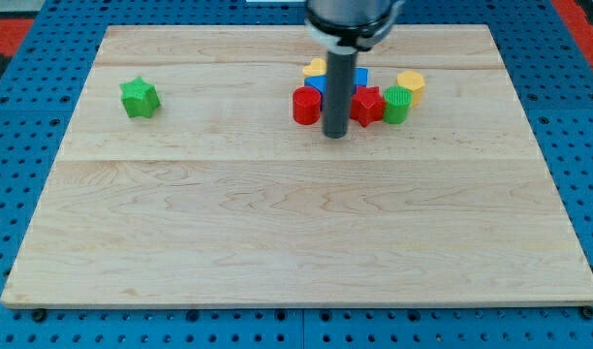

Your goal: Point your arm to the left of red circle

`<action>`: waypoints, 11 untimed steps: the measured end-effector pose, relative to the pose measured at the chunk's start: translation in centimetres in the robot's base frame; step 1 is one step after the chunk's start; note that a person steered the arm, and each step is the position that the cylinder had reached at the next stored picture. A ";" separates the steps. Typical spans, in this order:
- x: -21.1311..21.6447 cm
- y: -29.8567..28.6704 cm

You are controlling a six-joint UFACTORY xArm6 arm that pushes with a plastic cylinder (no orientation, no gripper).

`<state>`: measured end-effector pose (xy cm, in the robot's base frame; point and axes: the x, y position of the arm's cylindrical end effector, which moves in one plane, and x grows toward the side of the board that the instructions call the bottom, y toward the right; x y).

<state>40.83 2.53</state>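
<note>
The red circle point(305, 106) is a short red cylinder at the left end of a cluster of blocks near the view's top centre. My tip point(335, 135) rests on the board just right of and slightly below the red circle, close to it. The rod rises in front of the cluster and hides part of it. A red star point(367, 105) sits just right of the rod.
A green cylinder point(397, 104) and a yellow hexagon point(410, 82) lie right of the red star. A yellow block point(316, 68) and a blue block point(360, 78) sit behind the rod. A green star point(140, 98) lies alone at the view's left.
</note>
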 end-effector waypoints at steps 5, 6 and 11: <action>-4.4 -9.6; -4.4 -8.7; -4.4 -3.0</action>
